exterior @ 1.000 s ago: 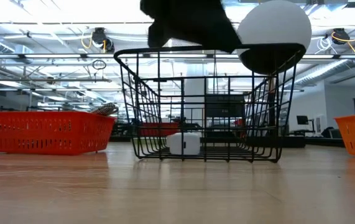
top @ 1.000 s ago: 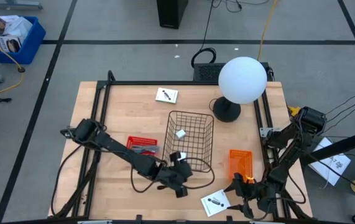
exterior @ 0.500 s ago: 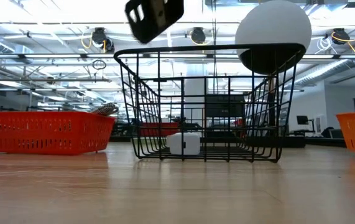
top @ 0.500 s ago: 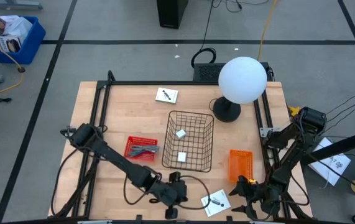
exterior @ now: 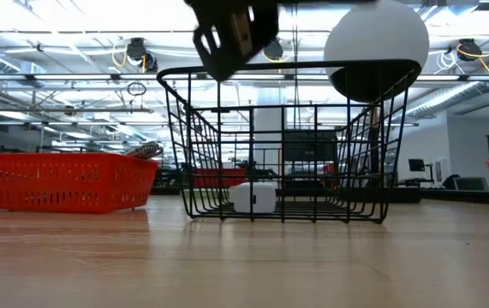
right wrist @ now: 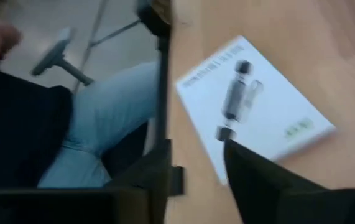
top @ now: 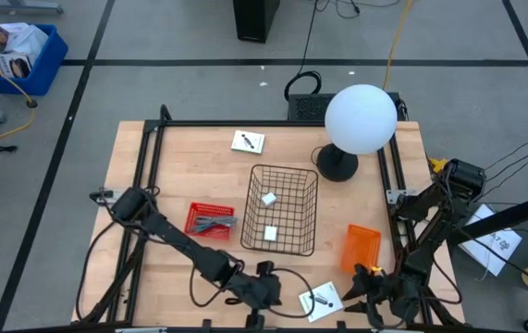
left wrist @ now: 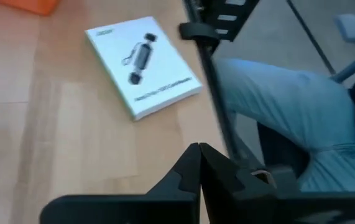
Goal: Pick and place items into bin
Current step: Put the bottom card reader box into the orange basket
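Observation:
The black wire bin stands mid-table with two small white blocks on its floor. A white card with a black mark lies flat near the table's front edge. Another white card lies at the far side. My left gripper is shut and empty, just left of the near card, and hangs above the table in the low view. My right gripper is open and stands at the near card's right side. One finger is over the card's corner. My right gripper comes at the near card from the table's right. One finger lies over the card's corner, but I cannot tell whether it touches. The card lies flat on the table.
A red basket holding a grey metal piece sits left of the wire bin. An orange basket stands askew right of it. A white globe lamp stands at the far right. A person's leg in jeans is beyond the front edge.
My left gripper has drawn back from over the wire bin's near end toward the table's near edge, ending beside the near card. The second white block now shows in the bin where the gripper was. The orange basket has turned a little.

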